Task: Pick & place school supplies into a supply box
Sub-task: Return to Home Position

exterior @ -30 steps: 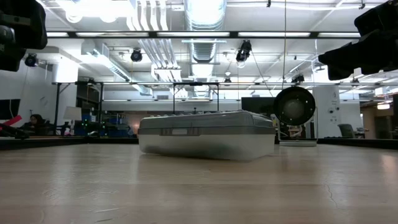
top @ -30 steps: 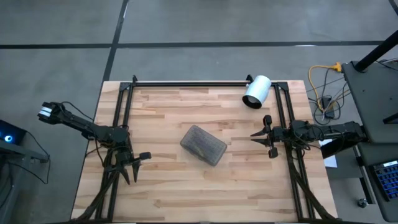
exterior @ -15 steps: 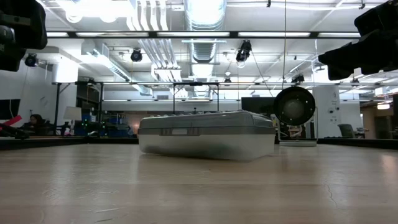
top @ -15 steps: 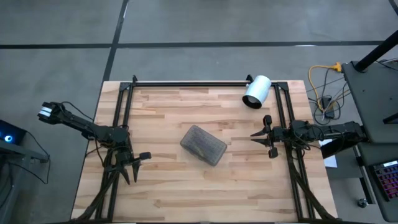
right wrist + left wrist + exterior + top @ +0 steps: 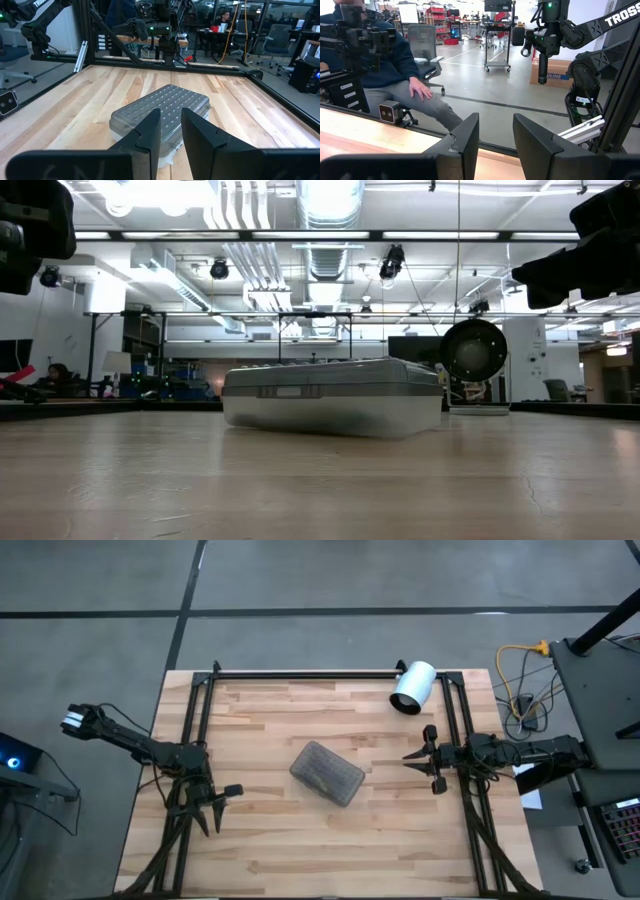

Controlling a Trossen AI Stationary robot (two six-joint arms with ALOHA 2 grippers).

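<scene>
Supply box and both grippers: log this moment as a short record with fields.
supply box: lid shut, lying askew in the middle of the table
left gripper: open, empty, over the left side, apart from the box
right gripper: open, empty, over the right side, pointing toward the box
white cylinder: upright on a base, far right corner

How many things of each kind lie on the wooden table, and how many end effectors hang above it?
supply box, lid shut: 1
white cylinder: 1
loose pens, pencils or scissors: 0
end effectors: 2 (left end effector, right end effector, both open)
Total: 4
</scene>
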